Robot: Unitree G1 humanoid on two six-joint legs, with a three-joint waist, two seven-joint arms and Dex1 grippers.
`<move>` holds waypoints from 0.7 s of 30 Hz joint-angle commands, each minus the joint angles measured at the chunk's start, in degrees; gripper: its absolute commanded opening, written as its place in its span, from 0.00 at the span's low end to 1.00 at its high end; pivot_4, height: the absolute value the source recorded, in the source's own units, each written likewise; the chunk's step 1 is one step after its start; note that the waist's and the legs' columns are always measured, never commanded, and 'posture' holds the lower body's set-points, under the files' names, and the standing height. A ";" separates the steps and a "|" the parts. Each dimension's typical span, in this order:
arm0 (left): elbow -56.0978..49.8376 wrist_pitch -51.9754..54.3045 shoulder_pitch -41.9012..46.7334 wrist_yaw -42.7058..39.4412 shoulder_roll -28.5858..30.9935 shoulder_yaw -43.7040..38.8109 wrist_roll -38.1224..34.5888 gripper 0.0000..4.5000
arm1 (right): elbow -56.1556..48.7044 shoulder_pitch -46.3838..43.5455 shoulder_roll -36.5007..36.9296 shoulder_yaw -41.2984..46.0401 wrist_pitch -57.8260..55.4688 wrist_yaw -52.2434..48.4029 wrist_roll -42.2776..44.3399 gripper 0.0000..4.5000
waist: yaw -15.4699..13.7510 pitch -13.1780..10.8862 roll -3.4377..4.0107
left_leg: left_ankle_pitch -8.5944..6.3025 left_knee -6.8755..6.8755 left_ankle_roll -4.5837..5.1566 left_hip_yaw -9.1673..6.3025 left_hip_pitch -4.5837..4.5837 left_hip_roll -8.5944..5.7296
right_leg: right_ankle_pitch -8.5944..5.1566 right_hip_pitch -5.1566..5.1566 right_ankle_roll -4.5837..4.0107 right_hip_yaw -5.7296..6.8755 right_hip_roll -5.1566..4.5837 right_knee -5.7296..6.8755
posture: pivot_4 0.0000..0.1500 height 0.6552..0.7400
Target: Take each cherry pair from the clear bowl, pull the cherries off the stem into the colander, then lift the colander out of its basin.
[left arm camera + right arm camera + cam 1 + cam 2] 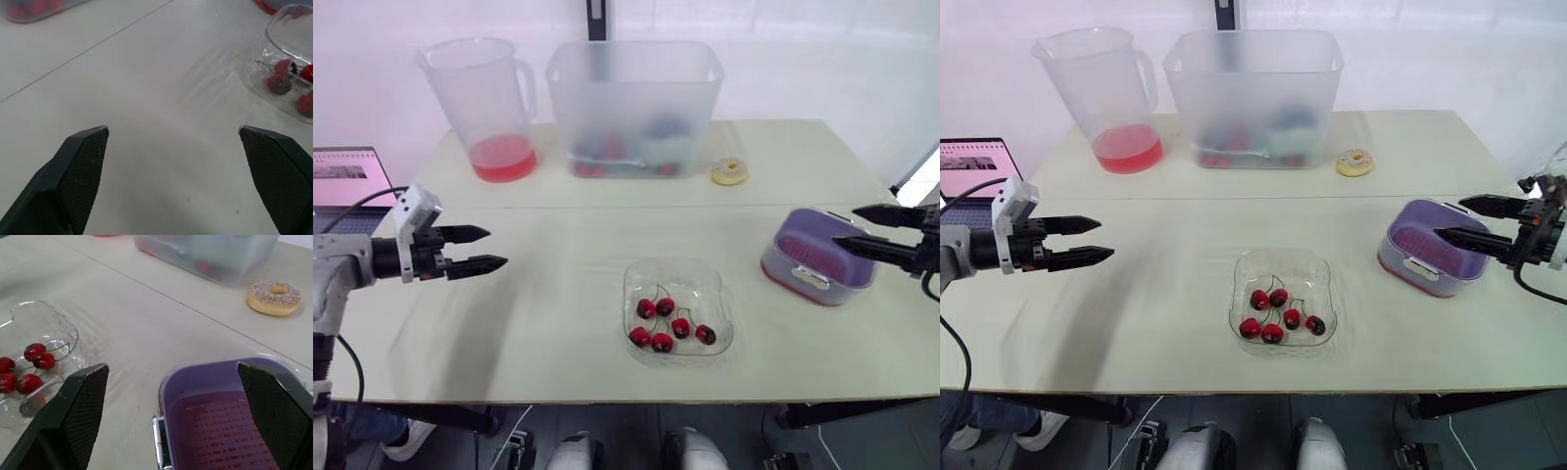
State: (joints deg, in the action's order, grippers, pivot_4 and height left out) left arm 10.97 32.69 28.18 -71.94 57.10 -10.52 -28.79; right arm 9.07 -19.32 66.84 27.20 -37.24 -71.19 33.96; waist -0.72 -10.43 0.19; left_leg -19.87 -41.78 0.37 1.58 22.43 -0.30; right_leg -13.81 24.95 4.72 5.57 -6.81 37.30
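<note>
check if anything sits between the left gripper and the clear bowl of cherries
Nothing visible does. Only bare table lies between the left gripper and the clear bowl; the pitcher, bin and donut stand farther back, on the table's far side.

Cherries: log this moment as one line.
left tool open, empty | right tool open, by purple slotted colander | red cherries in clear plastic bowl | stage: nothing picked yet

Black left claw (497, 247), white wrist block (414, 210)
</note>
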 commanded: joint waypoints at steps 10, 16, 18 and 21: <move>0.83 -1.61 4.17 1.53 -1.22 -1.59 -0.42 1.00 | -2.53 -0.11 1.31 3.10 -0.55 0.34 1.32 0.99 | 0.09 0.00 0.00 | 0.00 -0.01 0.00 0.00 0.00 0.01 | 0.00 0.00 0.00 0.00 0.02 0.00 | 1.00 0.39; 0.21 -3.90 3.95 2.29 -2.55 -0.74 0.85 1.00 | -4.72 1.24 1.12 4.28 -2.77 1.12 1.84 0.99 | -0.07 0.00 0.00 | 0.00 -0.02 0.00 0.00 0.00 0.00 | 0.00 -0.02 0.00 0.00 0.00 0.00 | 1.00 0.39; 0.00 -4.66 4.10 2.60 -3.03 -0.84 1.04 1.00 | -5.61 1.10 0.92 4.03 -3.34 1.78 2.02 0.99 | -0.01 0.00 0.00 | 0.00 -0.03 0.00 0.00 0.00 0.00 | 0.00 -0.03 0.00 0.00 0.00 0.00 | 1.00 0.39; -2.10 -6.59 1.89 4.03 -4.26 -1.96 1.19 1.00 | -9.13 -0.62 0.05 1.97 -5.40 4.89 2.60 0.99 | 0.12 0.00 0.01 | 0.00 -0.03 0.00 -0.01 0.00 0.00 | 0.00 -0.02 0.00 0.00 0.01 0.00 | 1.00 0.39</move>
State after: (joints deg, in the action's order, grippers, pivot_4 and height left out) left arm 11.10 27.83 30.45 -68.75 53.10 -10.63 -27.56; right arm 3.05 -18.53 66.57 28.90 -41.84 -67.73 35.11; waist -0.60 -10.42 0.20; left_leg -19.87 -41.80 0.36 1.57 22.41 -0.29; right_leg -13.81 24.93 4.72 5.56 -6.81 37.30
